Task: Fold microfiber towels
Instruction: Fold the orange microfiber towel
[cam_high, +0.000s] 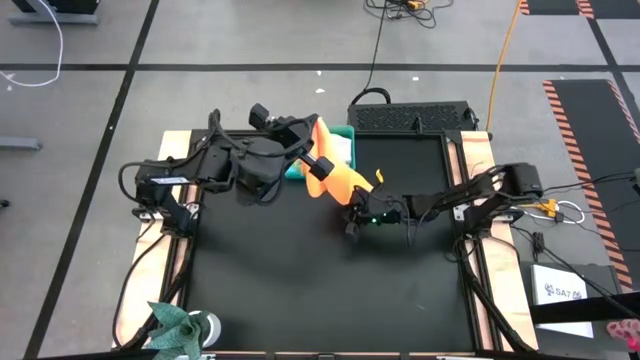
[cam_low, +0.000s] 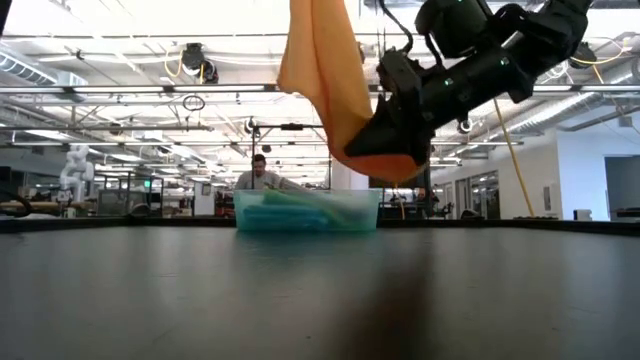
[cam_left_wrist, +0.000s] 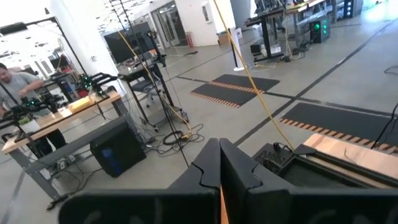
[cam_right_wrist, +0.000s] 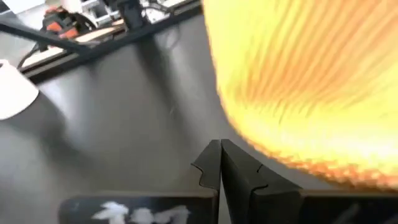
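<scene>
An orange-yellow microfiber towel hangs in the air over the black mat, just in front of the teal bin. My left gripper is high up, pointing level, and is shut on the towel's top. My right gripper reaches in from the table's right, slanting down, with its fingers shut. It is at the towel's lower end, which curves beneath it. The towel fills the upper right of the right wrist view. My left gripper pinches the towel between its two shut fingers, where a thin orange strip shows in the slit. Which edge or corner this is cannot be seen. The towel hangs below the gripper, clear of the mat. My right gripper: I cannot tell whether it touches the towel, as no cloth shows between its fingers.
The teal bin at the mat's far edge holds more cloths. A teal-green crumpled cloth lies at the near left corner beside a white object. The black mat is bare in the middle. A person stands in the room behind the bin.
</scene>
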